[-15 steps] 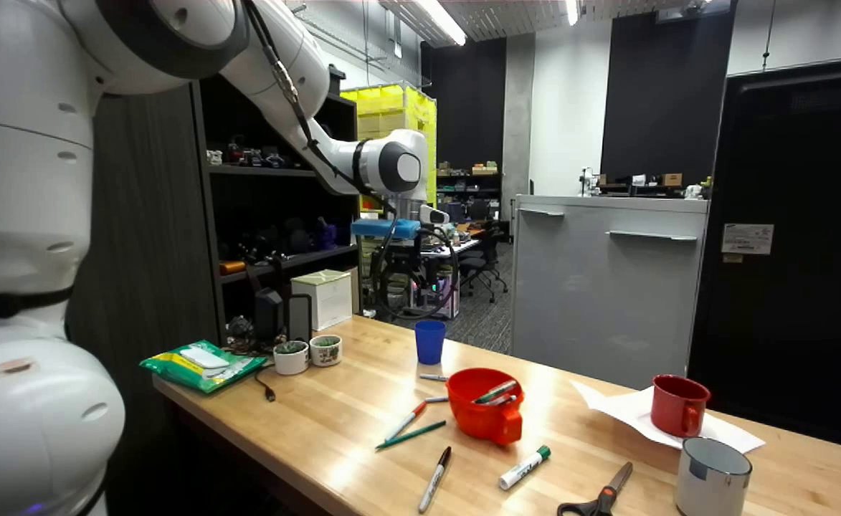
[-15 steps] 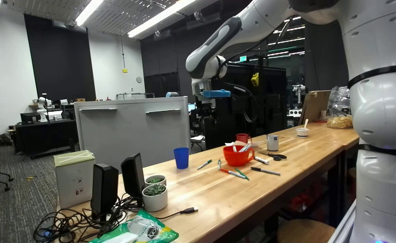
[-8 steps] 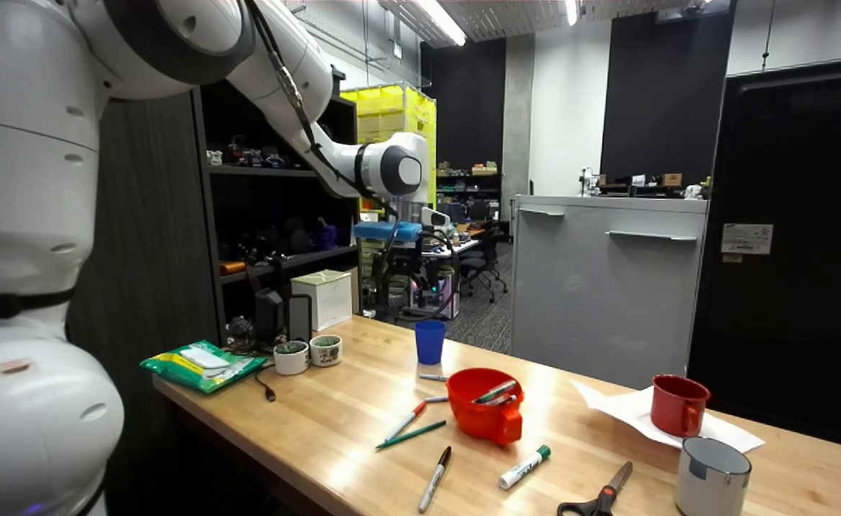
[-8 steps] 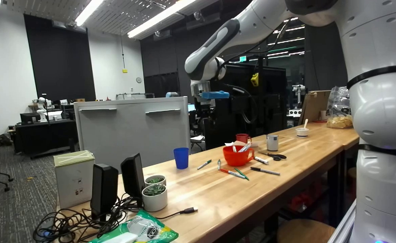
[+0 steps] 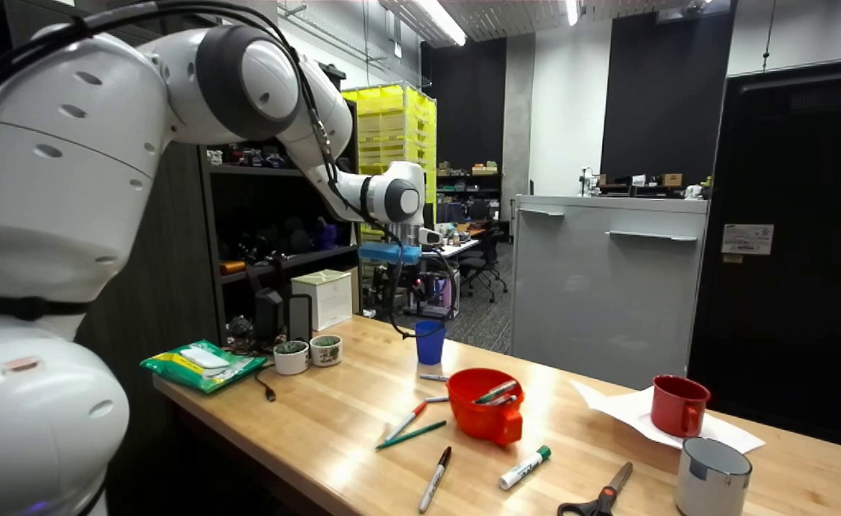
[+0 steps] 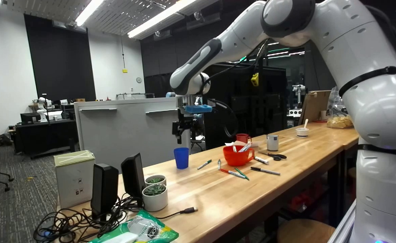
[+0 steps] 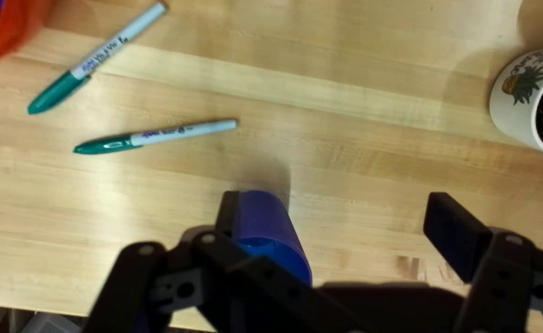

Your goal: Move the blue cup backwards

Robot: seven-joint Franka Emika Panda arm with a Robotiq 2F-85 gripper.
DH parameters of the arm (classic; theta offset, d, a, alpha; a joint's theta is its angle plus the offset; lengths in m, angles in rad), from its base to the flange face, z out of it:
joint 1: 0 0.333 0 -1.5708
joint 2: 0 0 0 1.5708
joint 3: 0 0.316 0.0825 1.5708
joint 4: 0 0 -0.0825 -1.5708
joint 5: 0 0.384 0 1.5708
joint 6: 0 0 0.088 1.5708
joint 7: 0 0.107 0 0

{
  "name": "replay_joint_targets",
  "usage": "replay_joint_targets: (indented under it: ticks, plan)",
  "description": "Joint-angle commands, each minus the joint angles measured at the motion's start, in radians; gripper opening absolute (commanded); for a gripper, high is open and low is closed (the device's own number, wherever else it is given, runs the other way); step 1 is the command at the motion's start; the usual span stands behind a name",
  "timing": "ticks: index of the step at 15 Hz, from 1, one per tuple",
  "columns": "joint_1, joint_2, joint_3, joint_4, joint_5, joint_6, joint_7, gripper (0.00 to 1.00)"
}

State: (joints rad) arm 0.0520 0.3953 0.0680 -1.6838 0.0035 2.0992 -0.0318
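I judge this the reaching step: my parted, empty fingers (image 7: 456,238) hang above the blue cup (image 7: 267,217), which wants centring between them before I descend.

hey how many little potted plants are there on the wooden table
2, both beside a black speaker: in an exterior view, the nearer potted plant partly hides the farther potted plant. Others could be hidden.

There stood the cup (image 6: 181,159) on the table (image 6: 214,199) in an exterior view, plant pots (image 6: 155,201) out front to its left, a pen (image 6: 204,164) to its right, then the bowl (image 6: 235,158), markers (image 6: 245,147) in it, and behind that sat the mug (image 6: 242,137).
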Motion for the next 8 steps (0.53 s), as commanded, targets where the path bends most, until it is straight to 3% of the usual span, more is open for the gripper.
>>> replay_joint_targets:
  ticks: [1,8]
  plan:
    - [0.012,0.130,0.011,0.166,0.008,-0.015,-0.027,1.00]
    - [0.026,0.296,0.004,0.400,-0.018,-0.047,-0.046,1.00]
